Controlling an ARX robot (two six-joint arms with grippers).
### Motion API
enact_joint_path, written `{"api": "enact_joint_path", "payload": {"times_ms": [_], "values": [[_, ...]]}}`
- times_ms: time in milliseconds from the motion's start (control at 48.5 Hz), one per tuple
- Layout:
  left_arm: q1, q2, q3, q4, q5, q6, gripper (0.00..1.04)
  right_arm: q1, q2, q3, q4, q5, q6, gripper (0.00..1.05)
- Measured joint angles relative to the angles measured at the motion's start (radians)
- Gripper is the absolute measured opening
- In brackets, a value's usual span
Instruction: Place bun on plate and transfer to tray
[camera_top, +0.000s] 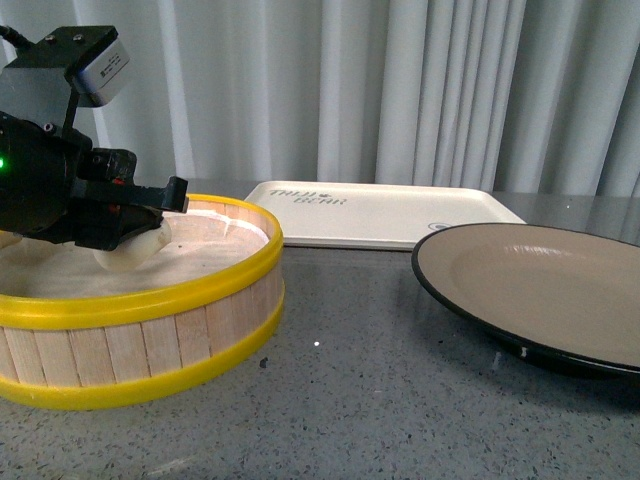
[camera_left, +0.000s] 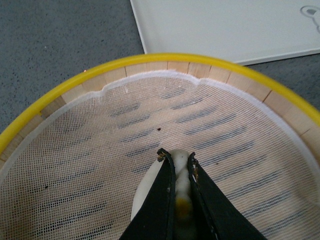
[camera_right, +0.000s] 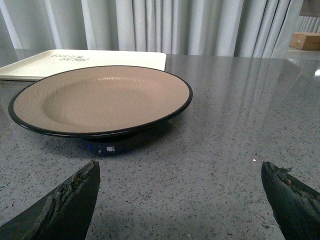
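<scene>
While the left gripper (camera_left: 178, 157) reaches down into the yellow-rimmed steamer basket (camera_top: 215, 300) at the near left, its black fingers (camera_left: 160, 200) stand narrowly apart, pinching the bun (camera_left: 144, 192) between them; the bun is over the white mesh liner (camera_left: 90, 165), touching or just clear I cannot tell; the plate (camera_top: 540, 265) lies bare at the near right on the grey table (camera_top: 370, 390); the tray (camera_top: 400, 215) lies farther back, between them; the right gripper (camera_right: 180, 169) hangs low near the plate, jaws spread wide, gripping nothing.
</scene>
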Motion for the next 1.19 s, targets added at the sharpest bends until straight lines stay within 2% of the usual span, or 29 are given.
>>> {"api": "enact_joint_path", "payload": {"times_ms": [103,309,474,597,865,1195], "values": [[-0.026,-0.023,0.020,0.039,-0.011,-0.009,0.05,0.000,0.000,0.000,0.000,0.000,0.000,0.96],[-0.120,-0.017,0.082,0.125,0.079,-0.073,0.05,0.000,0.000,0.000,0.000,0.000,0.000,0.96],[-0.267,0.034,0.106,0.241,0.150,-0.089,0.05,0.000,0.000,0.000,0.000,0.000,0.000,0.96],[-0.344,0.110,0.148,0.263,0.128,-0.077,0.05,0.000,0.000,0.000,0.000,0.000,0.000,0.96],[-0.393,0.214,0.207,0.253,0.175,-0.058,0.05,0.000,0.000,0.000,0.000,0.000,0.000,0.96],[-0.445,0.307,0.309,0.193,0.247,0.048,0.05,0.000,0.000,0.000,0.000,0.000,0.000,0.96]]}}
